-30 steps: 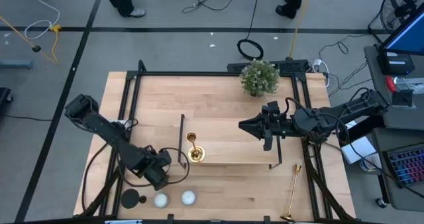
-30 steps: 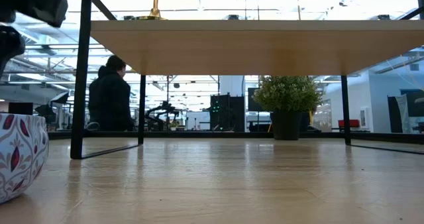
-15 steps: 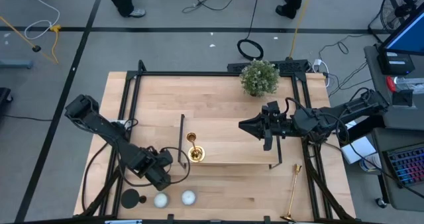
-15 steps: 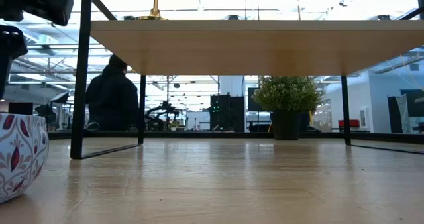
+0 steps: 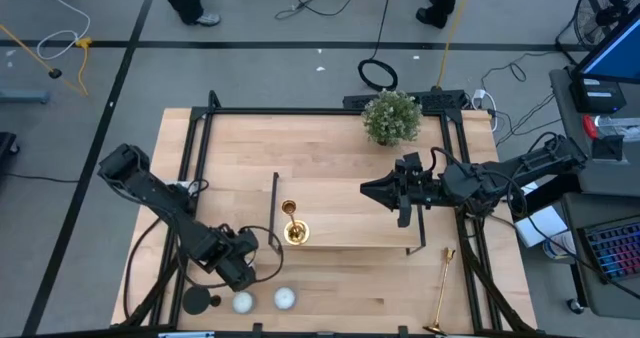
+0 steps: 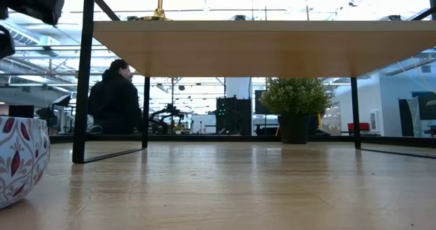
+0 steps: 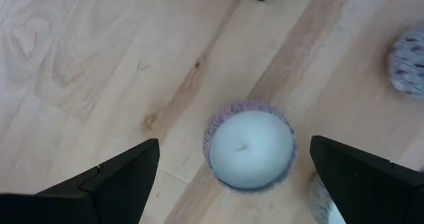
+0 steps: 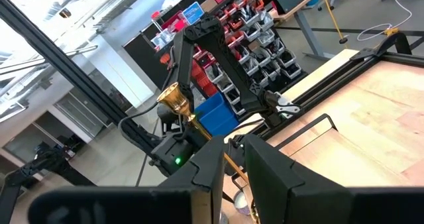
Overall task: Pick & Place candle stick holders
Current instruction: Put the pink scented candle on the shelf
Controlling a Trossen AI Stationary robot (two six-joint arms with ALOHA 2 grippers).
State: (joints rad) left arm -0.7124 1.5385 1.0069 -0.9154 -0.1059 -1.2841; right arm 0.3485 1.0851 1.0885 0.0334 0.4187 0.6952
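Black and squat, the short candle stick holder [image 5: 199, 300] is sitting at the worktop's [image 5: 330, 158] near left corner beside my spread left jaws [image 5: 238, 275], probably stiff, light, best pinched by its stem.

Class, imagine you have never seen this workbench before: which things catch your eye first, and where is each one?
A shiny gold candlestick stands upright on the left end of the long wooden stand at the table's middle. Near the front edge, the left gripper hangs open straight above a small white candle. A bushy green potted plant sits at the table's far edge.
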